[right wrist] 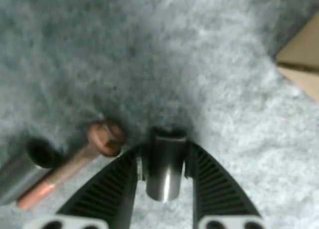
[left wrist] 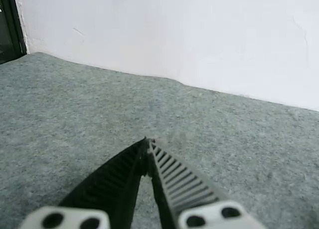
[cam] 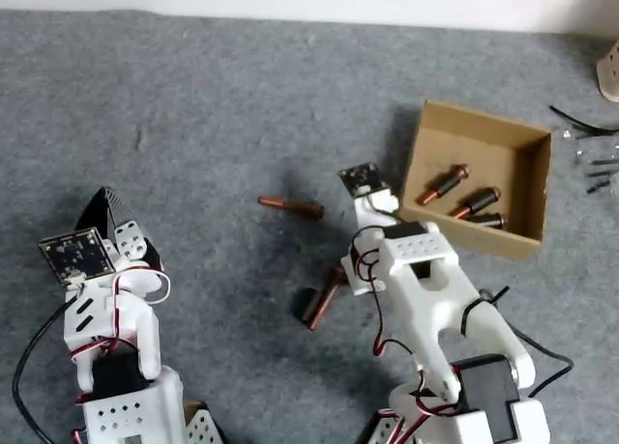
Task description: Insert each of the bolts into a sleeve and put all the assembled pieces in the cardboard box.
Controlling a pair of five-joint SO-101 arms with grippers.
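Right gripper is part open around a dark metal sleeve. Its pads sit either side of the round body, with the grey mat beneath; can't tell if it's lifted. Expect the sleeve to be rigid, light and slick. A smooth cylinder can twist or slide between ribbed pads, so hold it mid-body and leave the mouth clear. Just beside it lie a copper bolt and a second sleeve; another bolt sits apart on the mat. The bolts look stiff and will roll, so take them on the shank just behind the hex head. Left gripper is closed on nothing, well away. Cardboard box holds three assembled pieces.
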